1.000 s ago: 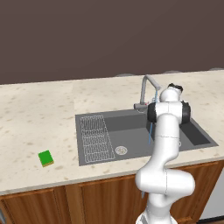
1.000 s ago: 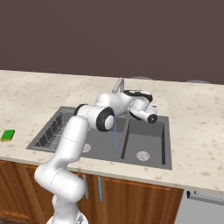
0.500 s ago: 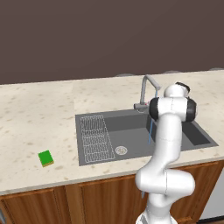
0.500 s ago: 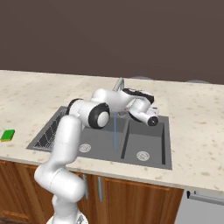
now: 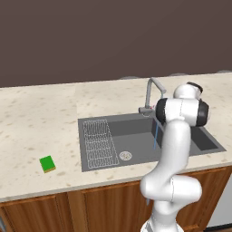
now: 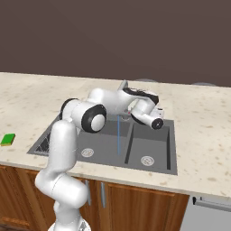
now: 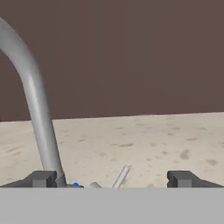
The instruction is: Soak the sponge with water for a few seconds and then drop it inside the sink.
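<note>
A dark brown wall backs a long speckled beige counter (image 5: 41, 113) with wooden cabinet fronts below. Set into the counter is one dark grey sink (image 5: 136, 136) with a ribbed drainboard (image 5: 100, 142) at its left end, two basins and two round silver drains (image 6: 147, 160), both seen from the right base view. A single curved grey faucet (image 5: 151, 93) rises at the back rim, and one thin light-blue stream of water (image 6: 118, 135) falls straight down from it into the larger basin.

The one sponge (image 5: 47, 163) lies flat on the counter, green face up, well apart from the sink on its left side. Its long axis runs roughly from the counter's front edge toward the wall, slightly angled. In the right base view it sits near the left edge (image 6: 7, 139).

The hand (image 7: 112, 178) is just in front of the faucet base, facing the wall, its two dark fingertips (image 7: 183, 178) spread wide apart with nothing between them. A small lever (image 7: 121, 176) slants up between them beside the faucet stem.
</note>
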Available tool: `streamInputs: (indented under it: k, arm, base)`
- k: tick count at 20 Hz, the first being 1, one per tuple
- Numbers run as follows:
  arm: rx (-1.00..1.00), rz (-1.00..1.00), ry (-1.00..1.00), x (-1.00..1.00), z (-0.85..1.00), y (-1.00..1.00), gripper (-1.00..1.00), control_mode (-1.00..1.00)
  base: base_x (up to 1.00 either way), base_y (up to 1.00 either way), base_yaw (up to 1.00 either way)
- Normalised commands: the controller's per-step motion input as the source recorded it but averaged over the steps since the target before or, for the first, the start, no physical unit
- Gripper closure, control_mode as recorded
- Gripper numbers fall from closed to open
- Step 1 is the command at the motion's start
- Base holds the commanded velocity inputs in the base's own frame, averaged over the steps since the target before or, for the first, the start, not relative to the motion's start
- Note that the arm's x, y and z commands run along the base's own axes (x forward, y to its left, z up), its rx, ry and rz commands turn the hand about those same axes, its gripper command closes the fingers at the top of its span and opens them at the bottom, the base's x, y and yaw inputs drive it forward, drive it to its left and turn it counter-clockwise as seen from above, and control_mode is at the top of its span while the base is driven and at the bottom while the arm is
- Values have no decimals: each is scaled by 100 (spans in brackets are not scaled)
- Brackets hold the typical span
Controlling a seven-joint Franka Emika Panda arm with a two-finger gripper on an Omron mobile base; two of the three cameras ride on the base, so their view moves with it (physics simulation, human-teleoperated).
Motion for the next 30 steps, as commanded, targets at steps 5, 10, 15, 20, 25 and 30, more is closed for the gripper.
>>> streamInputs:
  k: [5,10,15,20,25,30]
  arm:
    - [0,0,0,-34,54,0,-100,-100]
    - [0,0,0,-51,48,0,-100,-100]
    - [0,0,0,-55,41,0,-100,-100]
    - [0,0,0,-50,50,0,-100,-100]
    - [0,-2,0,-37,65,4,-100,-100]
    - [-3,-7,3,-23,72,12,-100,-100]
  base:
    - [0,0,0]
    - [0,0,0]
    - [0,0,0]
    - [0,0,0]
    - [0,0,0]
    - [0,0,0]
